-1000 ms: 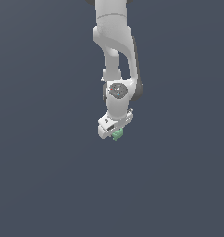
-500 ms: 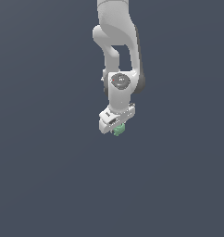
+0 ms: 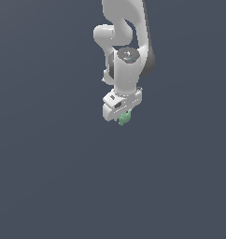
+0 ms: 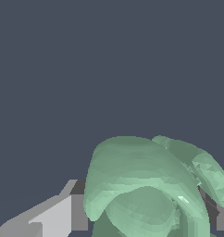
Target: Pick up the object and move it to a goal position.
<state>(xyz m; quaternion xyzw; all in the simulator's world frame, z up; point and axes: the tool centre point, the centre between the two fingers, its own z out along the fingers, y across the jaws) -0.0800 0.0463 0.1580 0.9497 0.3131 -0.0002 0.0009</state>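
Just above the centre of the exterior frame, the gripper (image 3: 123,116) was clenched on the pale-green knobbly object (image 3: 124,119), which sat directly beneath the hand between the fingers (image 4: 63,215), with no goal marker visible to aim for.

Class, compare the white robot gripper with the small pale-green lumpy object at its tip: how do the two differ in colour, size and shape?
Colour: the white robot gripper is white and grey; the pale-green lumpy object is pale green. Size: in the exterior view the gripper is much larger than the object. Shape: the gripper's fingers are flat-faced and blocky; the object is rounded and knobbly. Shared: both hang together at the arm's end.
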